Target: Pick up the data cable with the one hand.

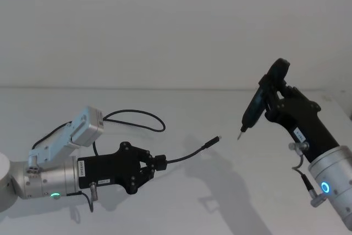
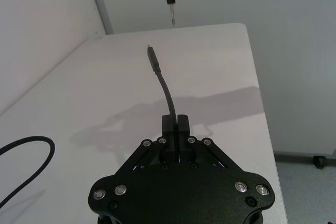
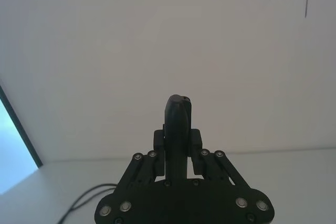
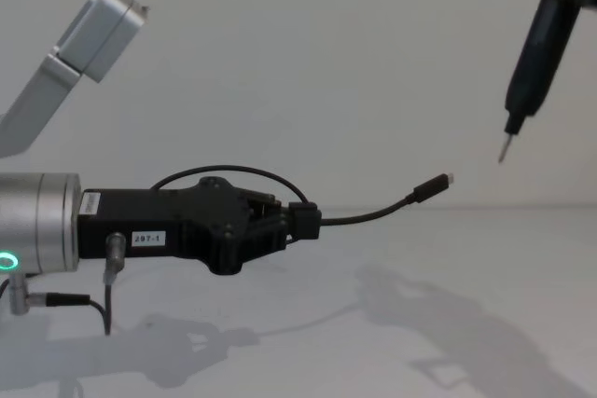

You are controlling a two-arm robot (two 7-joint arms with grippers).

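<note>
Cable (image 1: 187, 156), one: thin black cord, clamped a short way back from its plug between the fingertips of the left gripper (image 1: 159, 162). Beyond the gripper's tips the free end arches up and forward, clear of the table (image 1: 181, 207). It ends in one small black plug (image 1: 212, 142) with a short silver tip. Behind the gripper the rest of the cord runs back in one loop (image 1: 137, 113), and whether that loop rests on the table cannot be told.

Left gripper, one: black, two fingers, held level well above the table. Its jaws are closed on the cable.

Right gripper (image 1: 272, 96), one: black, raised well to the right of the left gripper and higher than it. Its jaws are closed around a tool.

Tool (image 1: 256, 105), one: black, slim and pen-like, slanting down toward the left gripper. Its tip hangs near the plug and above it, apart from it.

Table, one: white and flat under the left gripper, carrying the shadows of both arms.

Wall (image 1: 165, 26), one: plain white, behind the table.

Nothing stands between the plug and the tool tip.
</note>
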